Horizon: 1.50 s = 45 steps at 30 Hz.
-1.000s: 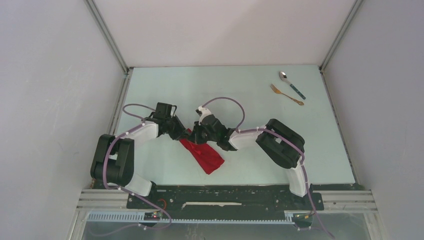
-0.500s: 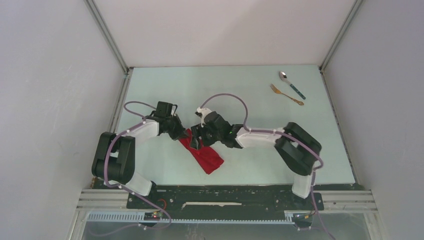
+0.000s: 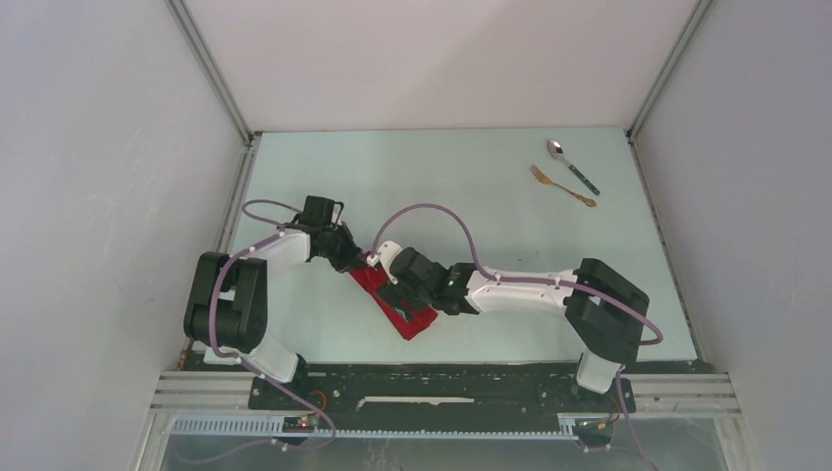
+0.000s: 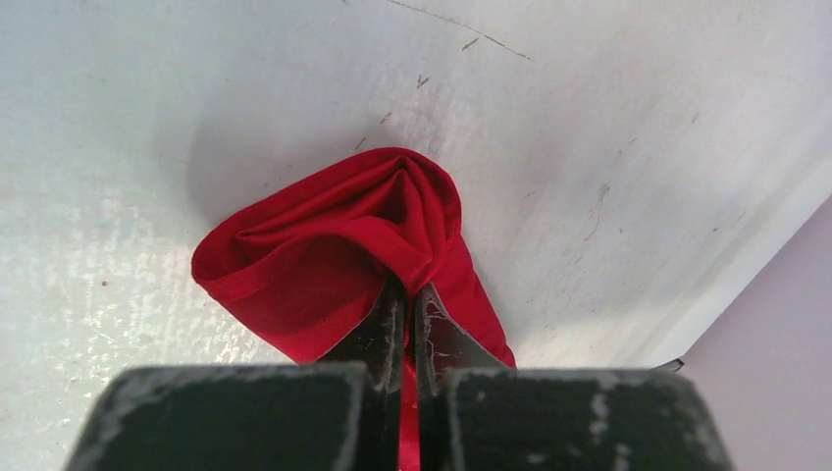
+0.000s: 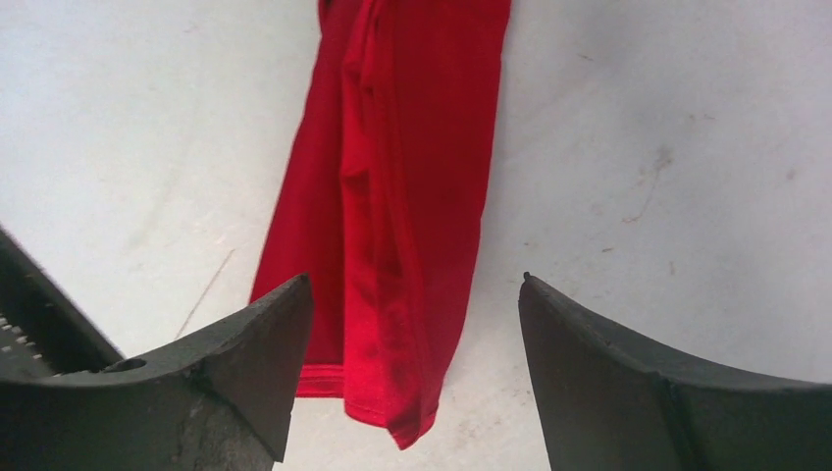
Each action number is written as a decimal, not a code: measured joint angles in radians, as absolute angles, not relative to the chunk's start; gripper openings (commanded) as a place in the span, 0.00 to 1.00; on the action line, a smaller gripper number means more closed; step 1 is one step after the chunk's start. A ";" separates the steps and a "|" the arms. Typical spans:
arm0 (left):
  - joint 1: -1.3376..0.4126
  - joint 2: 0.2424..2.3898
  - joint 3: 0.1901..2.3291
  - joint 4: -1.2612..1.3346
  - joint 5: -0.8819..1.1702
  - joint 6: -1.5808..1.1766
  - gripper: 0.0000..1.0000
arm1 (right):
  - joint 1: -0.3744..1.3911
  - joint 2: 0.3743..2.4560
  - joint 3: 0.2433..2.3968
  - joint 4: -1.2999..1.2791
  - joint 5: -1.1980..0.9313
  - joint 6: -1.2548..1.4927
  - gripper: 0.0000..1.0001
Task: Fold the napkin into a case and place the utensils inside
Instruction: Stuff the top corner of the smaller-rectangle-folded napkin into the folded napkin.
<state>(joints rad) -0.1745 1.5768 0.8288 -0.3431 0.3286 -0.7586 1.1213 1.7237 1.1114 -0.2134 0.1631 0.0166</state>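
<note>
Near edge, left of centre: napkin point(image 3: 419, 323) lies on the pale tabletop point(image 3: 510, 221) as a narrow red strip. It runs diagonally, with one end toward the near edge and the other toward the far left corner. The right arm reaches in low from the right side. Right jaws are wide apart over the nearer half of the strip, one finger on each side of it; in the right wrist view neither finger touches the cloth. The same view shows layered lengthwise folds down the middle of the strip and a hemmed short end lying flat between the two fingertips. Farther end of the strip: left jaws are clamped together on the napkin, a pinch of cloth caught between the tips. In the left wrist view the cloth ahead of the tips bulges into a rounded, creased hump with a shadow beside it; cannot tell whether this end is off the tabletop. Far right corner: fork point(image 3: 562, 185), gold-bronze, lies just beside the spoon point(image 3: 572, 165), which has a silver bowl toward the far edge and a dark teal handle. The two are roughly parallel and at a slant. Both lie bare on the tabletop, well apart from the napkin and from both arms.
</note>
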 measured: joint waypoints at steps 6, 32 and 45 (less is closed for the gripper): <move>-0.162 1.599 0.829 -0.336 0.360 -0.764 0.00 | 1.149 1.753 1.111 -0.212 0.222 -0.033 0.80; -0.156 1.604 0.847 -0.355 0.369 -0.776 0.05 | 1.198 1.848 1.112 -0.178 0.362 -0.059 0.06; -0.154 1.396 0.844 -0.430 0.226 -0.732 0.61 | 1.204 1.840 1.113 -0.199 0.357 0.016 0.00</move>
<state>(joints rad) -0.1543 1.3964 0.8444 -0.4297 0.2264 -0.7319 1.2037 1.8400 1.1126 -0.1986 0.3569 0.0162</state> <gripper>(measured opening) 0.597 0.011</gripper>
